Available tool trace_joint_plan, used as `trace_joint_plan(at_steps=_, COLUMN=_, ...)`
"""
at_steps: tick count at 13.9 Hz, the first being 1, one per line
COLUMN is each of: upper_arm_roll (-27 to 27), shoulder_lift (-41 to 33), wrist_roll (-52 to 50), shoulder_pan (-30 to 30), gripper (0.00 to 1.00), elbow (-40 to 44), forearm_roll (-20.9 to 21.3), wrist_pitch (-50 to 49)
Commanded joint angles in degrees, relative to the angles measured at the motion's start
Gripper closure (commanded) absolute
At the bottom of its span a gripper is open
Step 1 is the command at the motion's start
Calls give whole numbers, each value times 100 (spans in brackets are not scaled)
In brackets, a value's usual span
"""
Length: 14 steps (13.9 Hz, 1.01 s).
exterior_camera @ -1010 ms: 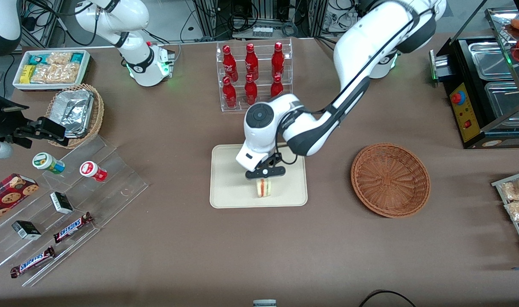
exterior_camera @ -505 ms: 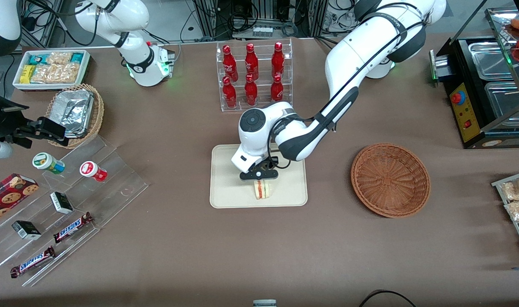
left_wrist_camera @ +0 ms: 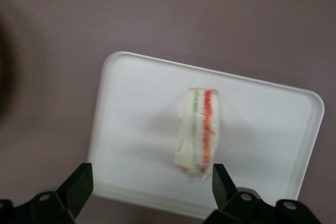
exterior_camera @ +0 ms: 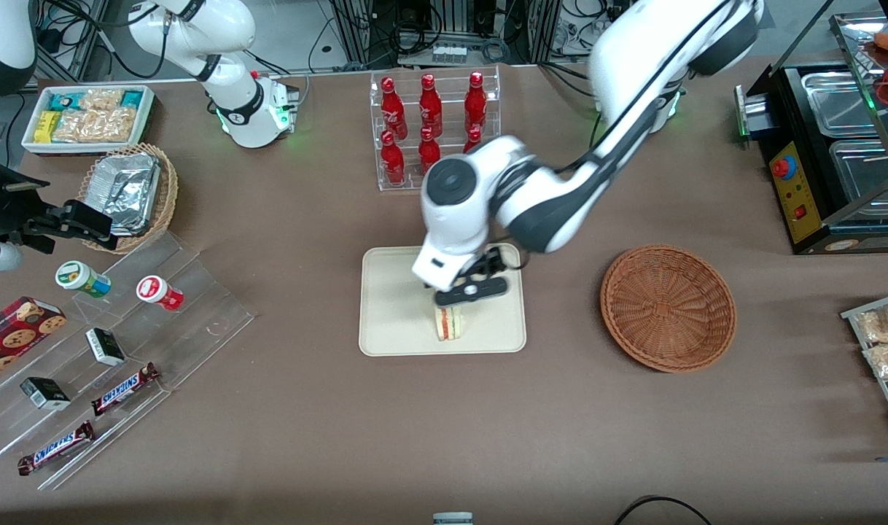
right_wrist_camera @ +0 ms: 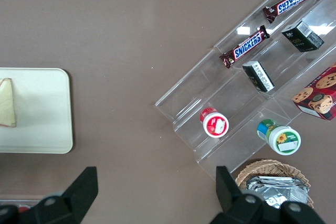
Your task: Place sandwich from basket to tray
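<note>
Sandwich (exterior_camera: 449, 323) placement looks done: the wedge stands on its edge on the tray (exterior_camera: 393, 328), in the part nearer the front camera, with its red and green filling showing. The basket (exterior_camera: 668, 307) sits on the tabletop (exterior_camera: 444, 430) toward the working arm's end, well apart from the tray, with nothing visible in it. The gripper (left_wrist_camera: 151, 182) hangs above the sandwich with its jaws spread wide and touching nothing, so what is left, by my reading, is only for the arm to pull clear. Brown cloth covers the tabletop; a clear rack of red bottles (exterior_camera: 431, 124) stands farther from the front camera than the tray, and clear tiered shelves with chocolate bars (exterior_camera: 123, 389) lie toward the parked arm's end.
</note>
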Motion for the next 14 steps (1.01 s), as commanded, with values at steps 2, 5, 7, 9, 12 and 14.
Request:
trace_joint_plan(at_steps=2, upper_arm_roll=-16, shoulder_lift=-1142, wrist_roll=333, shoulder_pan=1077, gripper=0, elbow=-369, forearm_roll=-540, wrist_pitch=-999)
trace_joint_plan(at_steps=5, upper_arm_roll=-16, shoulder_lift=-1495, wrist_roll=1247, shoulder_pan=1763, gripper=0, elbow=-579, forearm_roll=-558, wrist_pitch=-1484)
trace_joint_plan(at_steps=7, upper_arm_roll=-25, shoulder_lift=-1714, wrist_roll=1757, shoulder_pan=2185, gripper=0, elbow=-703, forearm_roll=-663, wrist_pitch=-1564)
trace_joint_plan(at_steps=9, upper_arm_roll=-16, shoulder_lift=-1995, wrist_roll=2528, shoulder_pan=2738, gripper=0, elbow=-790, forearm_roll=-1075, wrist_pitch=-1643)
trace_joint_plan(at_steps=12, upper_arm_roll=-16, shoulder_lift=-2470, wrist_roll=3725, shoulder_pan=3416, gripper=0, elbow=-1167, forearm_roll=-1507, wrist_pitch=-1617)
trace_joint_plan(at_steps=14, upper_arm_roll=-8, shoulder_lift=-2620, wrist_roll=4087, shoulder_pan=3593, gripper=0, elbow=-1344, forearm_roll=-1525, wrist_pitch=-1582)
